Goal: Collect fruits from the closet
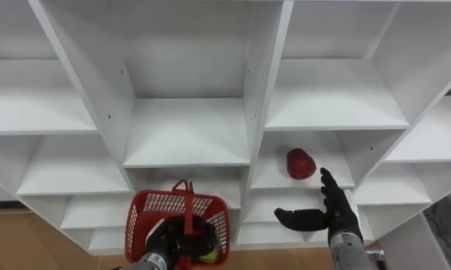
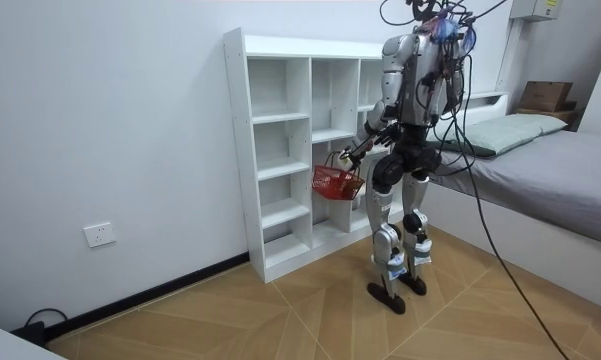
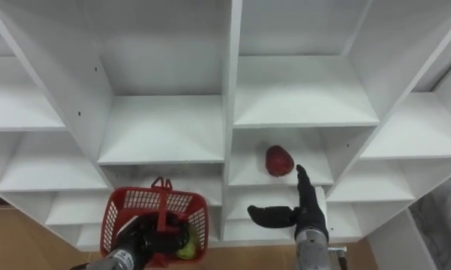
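Note:
A red fruit [image 1: 301, 163] lies on a shelf of the white closet [image 1: 187, 131], in the column right of the middle. Just below and to the right of it is my right hand [image 1: 338, 210], open, fingers straight and pointing up at the shelf, thumb spread to the left, not touching the fruit. Lower left, my left hand [image 1: 165, 244] is curled round the handle of a red mesh basket [image 1: 172, 201], held in front of the lower shelves. A yellow-green fruit [image 1: 208, 256] lies inside it. In the room view I stand upright close before the closet [image 2: 280, 150].
The other closet shelves in sight hold nothing. Upright dividers stand on both sides of the red fruit's compartment. A bed [image 2: 540, 170] stands at the room view's right, on my right. The floor is wooden parquet [image 2: 280, 310].

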Robot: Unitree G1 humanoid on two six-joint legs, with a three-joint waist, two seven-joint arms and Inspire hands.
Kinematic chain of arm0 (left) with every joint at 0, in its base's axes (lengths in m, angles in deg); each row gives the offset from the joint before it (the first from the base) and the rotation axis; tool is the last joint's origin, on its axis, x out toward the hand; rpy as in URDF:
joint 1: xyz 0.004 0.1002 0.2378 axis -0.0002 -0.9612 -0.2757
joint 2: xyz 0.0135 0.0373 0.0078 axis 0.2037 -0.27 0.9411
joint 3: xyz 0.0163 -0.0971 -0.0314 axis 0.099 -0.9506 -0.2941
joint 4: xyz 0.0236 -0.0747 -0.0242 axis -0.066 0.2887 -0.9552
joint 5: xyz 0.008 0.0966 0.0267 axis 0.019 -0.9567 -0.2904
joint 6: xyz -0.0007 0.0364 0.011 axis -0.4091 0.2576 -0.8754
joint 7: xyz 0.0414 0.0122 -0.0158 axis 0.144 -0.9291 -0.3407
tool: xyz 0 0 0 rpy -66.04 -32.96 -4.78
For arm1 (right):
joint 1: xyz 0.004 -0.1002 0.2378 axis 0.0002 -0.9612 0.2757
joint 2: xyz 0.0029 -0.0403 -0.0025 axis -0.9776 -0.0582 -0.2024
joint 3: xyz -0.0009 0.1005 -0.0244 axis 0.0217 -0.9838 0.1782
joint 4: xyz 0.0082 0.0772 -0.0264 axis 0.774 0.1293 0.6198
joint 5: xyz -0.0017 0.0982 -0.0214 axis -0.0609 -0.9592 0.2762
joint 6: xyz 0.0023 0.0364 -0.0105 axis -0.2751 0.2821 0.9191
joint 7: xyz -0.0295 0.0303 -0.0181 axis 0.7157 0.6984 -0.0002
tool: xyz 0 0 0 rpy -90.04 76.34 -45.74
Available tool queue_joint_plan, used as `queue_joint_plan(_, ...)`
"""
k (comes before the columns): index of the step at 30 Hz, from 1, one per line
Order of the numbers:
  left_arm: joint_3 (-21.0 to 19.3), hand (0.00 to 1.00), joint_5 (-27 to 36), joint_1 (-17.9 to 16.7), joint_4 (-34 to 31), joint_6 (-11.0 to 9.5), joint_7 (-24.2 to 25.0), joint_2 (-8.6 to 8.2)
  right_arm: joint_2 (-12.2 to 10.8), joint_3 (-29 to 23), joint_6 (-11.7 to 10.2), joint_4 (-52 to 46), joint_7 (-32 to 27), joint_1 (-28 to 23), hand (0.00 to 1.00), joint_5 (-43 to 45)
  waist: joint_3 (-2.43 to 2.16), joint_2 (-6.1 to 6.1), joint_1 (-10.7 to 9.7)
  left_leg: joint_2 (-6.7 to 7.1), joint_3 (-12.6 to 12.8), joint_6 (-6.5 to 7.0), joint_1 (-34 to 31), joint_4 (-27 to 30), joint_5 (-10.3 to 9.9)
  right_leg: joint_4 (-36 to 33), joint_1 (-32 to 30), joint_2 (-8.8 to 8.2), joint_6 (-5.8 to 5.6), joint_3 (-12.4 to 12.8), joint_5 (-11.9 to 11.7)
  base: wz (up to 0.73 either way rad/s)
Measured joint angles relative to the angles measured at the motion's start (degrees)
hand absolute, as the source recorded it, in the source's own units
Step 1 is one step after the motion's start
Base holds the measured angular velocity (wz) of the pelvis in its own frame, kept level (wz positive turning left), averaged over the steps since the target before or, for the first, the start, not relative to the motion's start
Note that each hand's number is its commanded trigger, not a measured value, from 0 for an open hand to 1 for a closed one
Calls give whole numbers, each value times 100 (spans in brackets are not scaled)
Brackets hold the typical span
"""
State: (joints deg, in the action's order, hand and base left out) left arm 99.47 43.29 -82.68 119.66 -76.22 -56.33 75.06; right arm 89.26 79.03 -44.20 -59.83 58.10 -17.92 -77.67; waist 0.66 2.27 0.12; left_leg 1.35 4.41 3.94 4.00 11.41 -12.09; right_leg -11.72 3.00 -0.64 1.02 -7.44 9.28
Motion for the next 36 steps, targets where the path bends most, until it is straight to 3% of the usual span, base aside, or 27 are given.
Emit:
queue_joint_plan(4,-61,100,0,-132,-5,0,15,47,43,-14,-53,-106,-178,-5,0,35,-44,129,0,4,-24,-1,-19,43,-1,1,16,-10,1,-59,1,3)
queue_joint_plan(6,-61,100,-9,-176,-39,0,17,87,47,-17,-57,-97,-196,10,0,33,-39,162,10,6,-24,0,3,51,-2,0,48,-10,1,-57,1,0)
queue_joint_plan(12,-122,100,1,-269,-210,-2,23,223,139,-29,-57,161,-190,34,0,-17,33,254,23,29,-129,18,5,138,-61,5,162,-22,-14,-72,31,7)
queue_joint_plan(14,-149,100,-1,-279,-215,0,31,291,222,-64,-45,182,-191,40,0,-11,33,276,51,36,-176,27,-65,235,-77,8,149,-27,-24,-121,45,14)
queue_joint_plan(16,-164,100,-12,-289,-303,1,38,365,229,-195,-44,181,-208,74,0,-52,2,311,62,40,-238,27,-222,337,-80,0,25,-41,-21,-245,44,20)
queue_joint_plan(19,-212,100,-87,-293,-430,0,162,490,402,-431,-43,259,-282,303,0,-64,-16,354,86,43,-330,26,-452,449,-79,-42,-129,-33,-6,-352,32,18)
queue_joint_plan(25,-419,100,-470,-272,-312,-1,292,529,724,-637,-18,915,-327,1218,0,-287,-17,406,185,35,-445,12,-784,534,-86,-94,-366,-34,10,-419,23,9)
queue_joint_plan(28,-431,100,-520,-311,-261,22,333,538,735,-636,-16,1044,-305,1422,0,-282,-18,447,198,36,-552,0,-983,645,-90,-97,-497,-38,19,-530,17,19)
queue_joint_plan(31,-473,100,-520,-293,-262,22,396,517,739,-636,1,1277,-293,1616,0,-497,-8,480,342,37,-622,-2,-1246,812,-91,-106,-665,-39,28,-574,12,11)
queue_joint_plan(36,-605,100,-615,-292,-270,21,407,513,752,-641,1,1539,-234,1913,0,-506,14,524,352,50,-743,-7,-1593,973,-94,-158,-909,-60,35,-761,7,16)
